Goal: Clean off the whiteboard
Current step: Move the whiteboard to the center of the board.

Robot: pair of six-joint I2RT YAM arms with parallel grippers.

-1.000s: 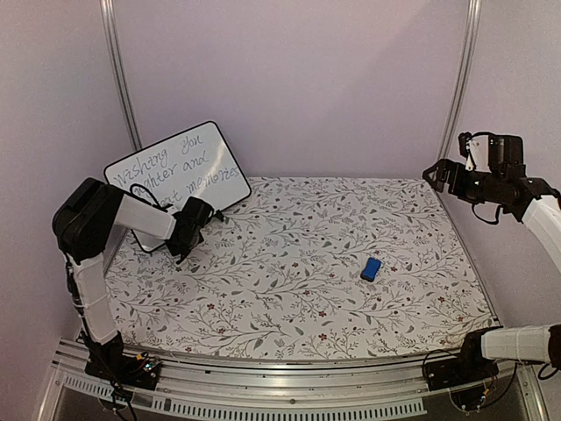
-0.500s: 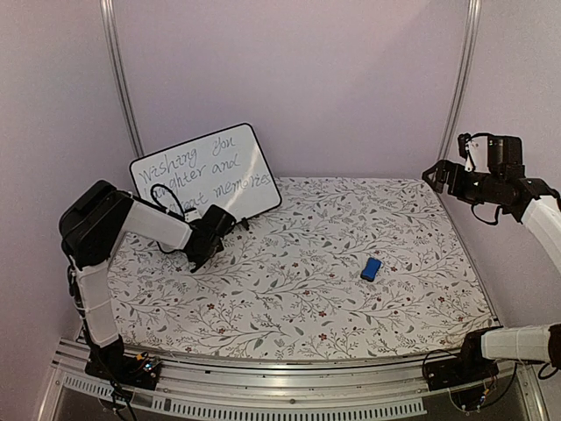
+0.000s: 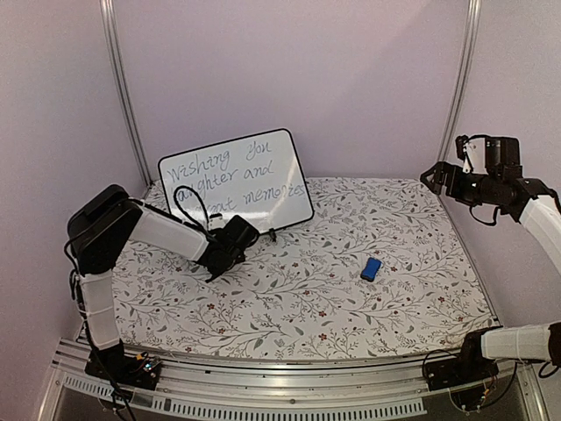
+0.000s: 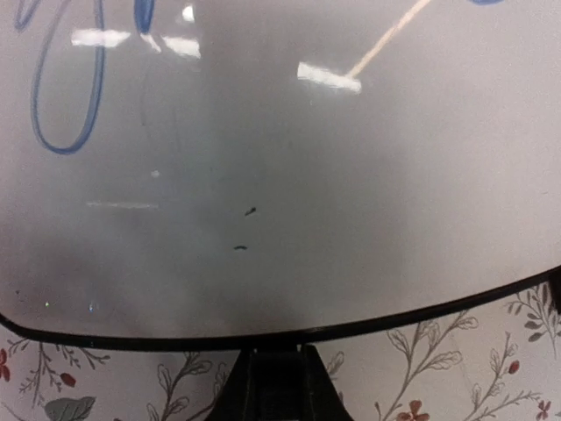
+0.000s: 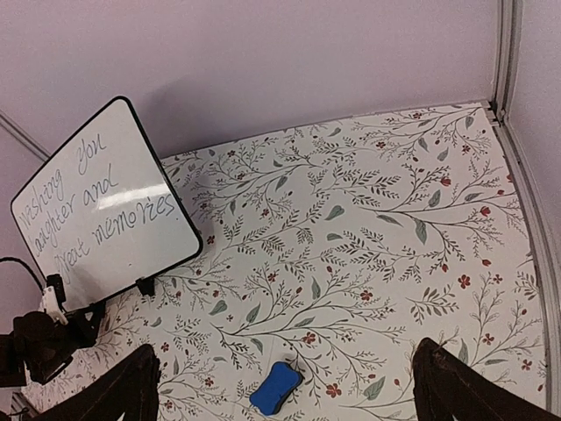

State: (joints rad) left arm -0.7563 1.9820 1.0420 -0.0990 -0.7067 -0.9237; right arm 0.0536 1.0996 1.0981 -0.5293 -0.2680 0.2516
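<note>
Counter (image 3: 351, 219) – covered edge to edge in a floral print of leaves and small red blossoms, as I see it from the top view. Whiteboard (image 3: 237, 180) – at the rear left of the counter, standing on its lower edge and tilted back, glossy white with a thin black rim and rounded corners; cursive marker writing (image 3: 248, 171) in three lines still covers its face, partly hidden behind the left arm. Left arm (image 3: 158, 232) – stretched low across the counter from the left toward the board's lower edge. Right arm (image 3: 526, 206) – raised high at the right side, well apart from the board. Left end effector (image 3: 230, 248) – at the board's lower left edge and, as far as I can make out from the top and right wrist views, clamped on the whiteboard there; its own camera is filled by the board's face. Right end effector (image 3: 436, 178) – jaws spread wide, holding nothing, both dark fingers (image 5: 131, 386) showing at the bottom corners of its wrist view. Eraser (image 3: 372, 268) – small blue block lying flat on the counter, right of centre, touched by neither arm. Foot (image 4: 276, 386) – small black support under the board's lower rim, resting on the counter.
</note>
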